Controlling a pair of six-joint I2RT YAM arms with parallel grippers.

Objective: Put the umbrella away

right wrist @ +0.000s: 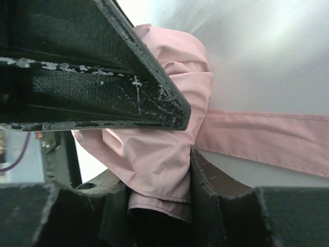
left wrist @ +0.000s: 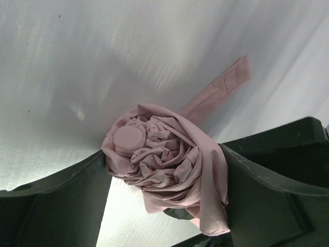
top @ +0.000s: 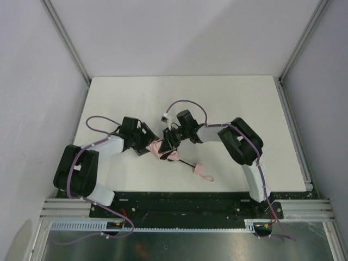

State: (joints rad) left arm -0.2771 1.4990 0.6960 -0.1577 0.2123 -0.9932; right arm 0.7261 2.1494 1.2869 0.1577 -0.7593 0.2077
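we see the umbrella [top: 162, 150] lying on the table [top: 228, 98], well apart from the far and side edges, its handle [top: 203, 172] nearer the front edge. our left hand [top: 145, 144] is closing around the bunched pink canopy; our right hand [top: 169, 143] pinches a fold just beside it.

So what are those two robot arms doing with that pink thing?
It is a folded pink umbrella, and the right arm holds it on the white table. The left gripper is closing around the bunched-up fabric, and the right gripper pinches it. Its black shaft and pink handle poke out toward the near edge. The strap lies loose, not yet wrapped round.
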